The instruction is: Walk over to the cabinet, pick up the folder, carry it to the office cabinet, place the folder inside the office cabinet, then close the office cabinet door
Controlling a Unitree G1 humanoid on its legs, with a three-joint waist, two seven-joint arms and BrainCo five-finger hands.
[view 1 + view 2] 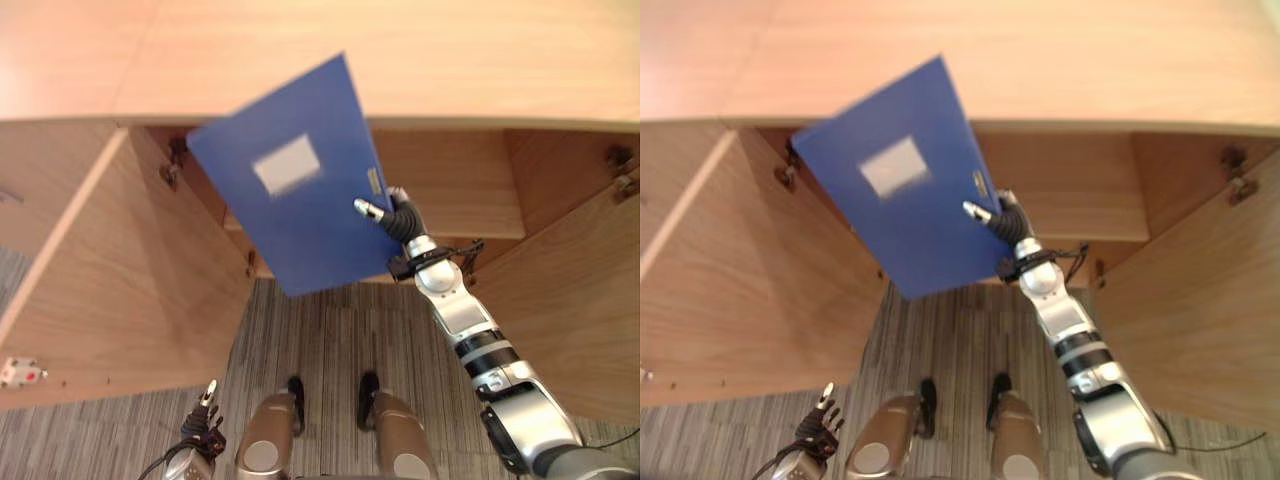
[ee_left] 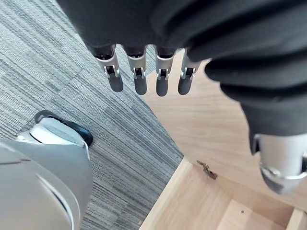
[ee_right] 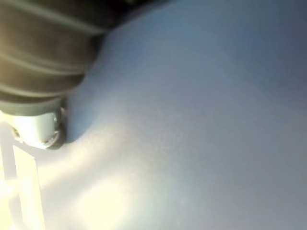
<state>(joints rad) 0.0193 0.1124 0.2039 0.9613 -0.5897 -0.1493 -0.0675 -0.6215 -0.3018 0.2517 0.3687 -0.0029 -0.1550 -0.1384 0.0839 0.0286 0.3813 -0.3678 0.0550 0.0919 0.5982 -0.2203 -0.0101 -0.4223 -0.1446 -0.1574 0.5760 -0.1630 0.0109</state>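
**Blue folder held up before the open office cabinet**

The left hand (image 1: 205, 420) hangs low over the carpet beside the swung-out left door (image 1: 120, 290), its fingers (image 2: 136, 79) straight and holding nothing. The blue folder (image 1: 300, 215) is tilted in the air before the office cabinet (image 1: 450, 185), pinched at one edge by the right hand (image 1: 395, 220), thumb on its face. That one-edge pinch could let it pivot or slip. Its upper corner overlaps the cabinet top (image 1: 400, 60) and would likely catch there unless lowered. The opening looks wide, and the right door (image 1: 570, 300) stands clear.
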